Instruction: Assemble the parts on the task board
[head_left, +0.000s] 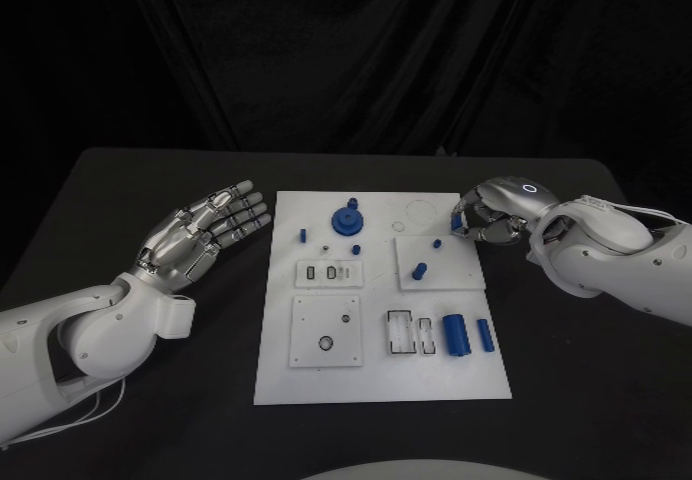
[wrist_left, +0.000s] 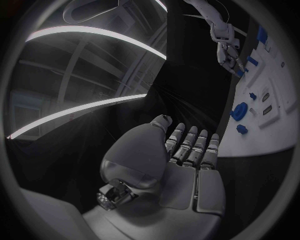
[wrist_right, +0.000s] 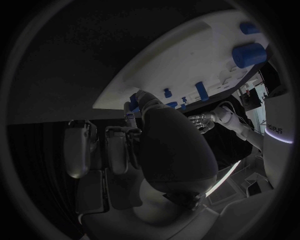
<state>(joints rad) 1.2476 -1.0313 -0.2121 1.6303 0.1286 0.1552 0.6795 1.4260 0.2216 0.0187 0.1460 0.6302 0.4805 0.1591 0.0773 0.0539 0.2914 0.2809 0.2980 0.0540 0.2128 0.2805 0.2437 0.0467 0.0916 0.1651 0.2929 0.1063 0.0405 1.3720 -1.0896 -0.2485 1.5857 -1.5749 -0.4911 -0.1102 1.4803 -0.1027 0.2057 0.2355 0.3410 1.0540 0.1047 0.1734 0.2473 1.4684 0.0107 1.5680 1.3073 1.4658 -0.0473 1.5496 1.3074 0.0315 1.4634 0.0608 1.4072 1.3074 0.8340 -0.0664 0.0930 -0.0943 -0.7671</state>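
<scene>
At the board's far right edge, the right hand (head_left: 490, 215) curls its fingers around a small blue part (head_left: 457, 222), pinching it just above the task board (head_left: 382, 385). Left of the board, the left hand (head_left: 202, 235) lies flat over the black table (head_left: 577, 400), fingers straight, slightly apart and holding nothing. Across the board stand a blue gear (head_left: 348, 219), small pegs and two blue cylinders (head_left: 467, 335) near its right side.
</scene>
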